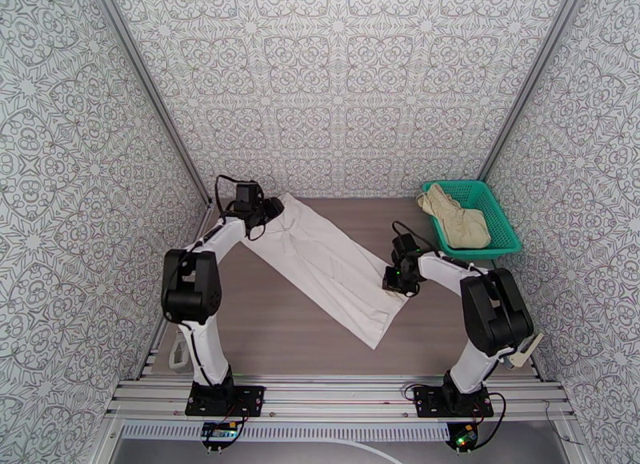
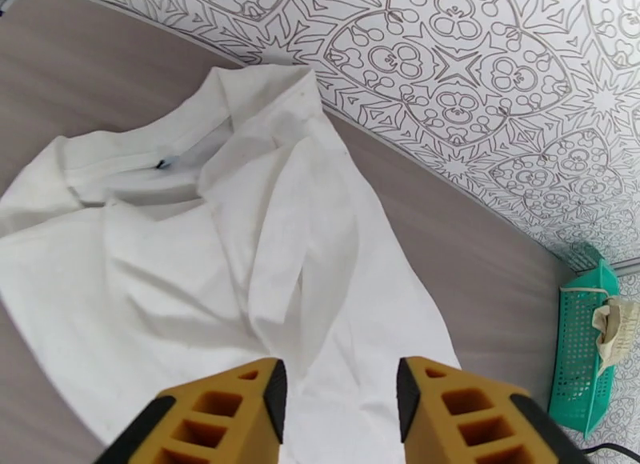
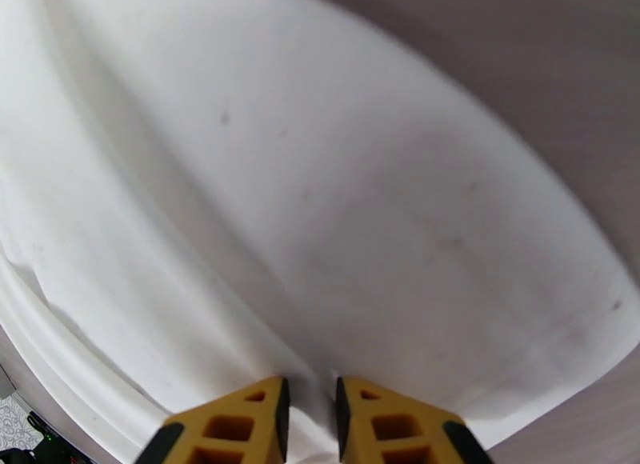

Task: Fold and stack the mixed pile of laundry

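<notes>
White cotton takes up most of the job at this point: the shirt (image 1: 328, 266) lies on the table (image 1: 280, 338) to the left of the green basket (image 1: 506, 222), well apart from it, as a long narrow band. We judge the sleeves and sides are already turned in, so the lengthwise fold looks done and the crosswise fold is the step in hand.

Its long axis runs on a diagonal. The collar end points away from the basket, towards the far left corner, and the hem end points towards the near edge, below and left of the basket.

Our left gripper (image 2: 340, 386) hovers over the collar end, on the side farthest from the basket, with its jaws spread and nothing between them. Our right gripper (image 3: 310, 402) sits on the shirt's basket-side edge near the hem. Its jaws are almost pressed together and pinch a ridge of the cloth, with creases running into the gap.

Next, we think, the hem end must be lifted and carried over to the collar without the band twisting. That calls for a second grip on the hem's other corner.

The beige shorts (image 1: 456, 218) lie bunched inside the basket, not yet folded.
</notes>
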Controlling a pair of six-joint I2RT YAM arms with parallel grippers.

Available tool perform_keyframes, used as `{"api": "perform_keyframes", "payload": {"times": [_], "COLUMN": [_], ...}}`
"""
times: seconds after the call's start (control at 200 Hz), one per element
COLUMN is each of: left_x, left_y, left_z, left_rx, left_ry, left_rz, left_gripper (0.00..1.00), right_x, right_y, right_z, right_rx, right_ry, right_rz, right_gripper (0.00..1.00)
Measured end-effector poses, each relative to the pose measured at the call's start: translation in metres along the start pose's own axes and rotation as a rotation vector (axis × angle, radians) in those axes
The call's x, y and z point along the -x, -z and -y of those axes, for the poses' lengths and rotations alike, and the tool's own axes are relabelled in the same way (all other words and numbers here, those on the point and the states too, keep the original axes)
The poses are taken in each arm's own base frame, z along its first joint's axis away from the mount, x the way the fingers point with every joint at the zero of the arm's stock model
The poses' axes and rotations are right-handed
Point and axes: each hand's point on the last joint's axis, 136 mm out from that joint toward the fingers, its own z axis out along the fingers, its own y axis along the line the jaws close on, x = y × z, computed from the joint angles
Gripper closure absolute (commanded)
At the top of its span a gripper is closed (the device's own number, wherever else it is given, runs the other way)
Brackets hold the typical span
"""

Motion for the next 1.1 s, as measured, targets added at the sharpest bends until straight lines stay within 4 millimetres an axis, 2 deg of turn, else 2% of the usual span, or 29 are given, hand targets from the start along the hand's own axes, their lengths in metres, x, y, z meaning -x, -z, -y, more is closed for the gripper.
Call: {"api": "perform_keyframes", "payload": {"times": [0.075,0.17,0.285,0.38,0.58,0.735,0.81,0.895,1.1], "left_x": [-0.010,-0.026,-0.033,-0.037,-0.068,-0.089,-0.084,-0.087,-0.087], "left_y": [0.000,-0.002,-0.002,-0.010,-0.048,-0.088,-0.101,-0.118,-0.152], "left_z": [-0.012,-0.032,-0.044,-0.050,-0.066,-0.055,-0.038,-0.023,0.016], "left_rx": [0.028,0.075,0.101,0.111,0.142,0.132,0.114,0.098,0.023], "left_ry": [-0.001,0.005,0.006,0.003,0.016,0.016,0.019,0.030,0.028], "left_rz": [-0.030,-0.083,-0.109,-0.124,-0.196,-0.233,-0.211,-0.202,-0.186], "left_gripper": [0.59,0.59,0.61,0.63,0.66,0.70,0.73,0.73,0.73], "right_x": [-0.007,-0.028,-0.062,-0.090,-0.148,-0.182,-0.186,-0.180,-0.138], "right_y": [0.000,-0.001,-0.001,-0.001,-0.004,-0.001,0.004,0.018,0.080], "right_z": [-0.005,-0.012,-0.025,-0.036,-0.068,-0.082,-0.079,-0.079,-0.108], "right_rx": [0.013,0.023,0.041,0.055,0.084,0.076,0.049,0.033,0.130], "right_ry": [0.004,0.020,0.057,0.095,0.226,0.326,0.334,0.335,0.319], "right_rz": [0.014,0.006,-0.014,-0.034,-0.086,-0.131,-0.145,-0.122,0.033], "right_gripper": [0.75,0.75,0.75,0.76,0.76,0.75,0.74,0.74,0.72]}}
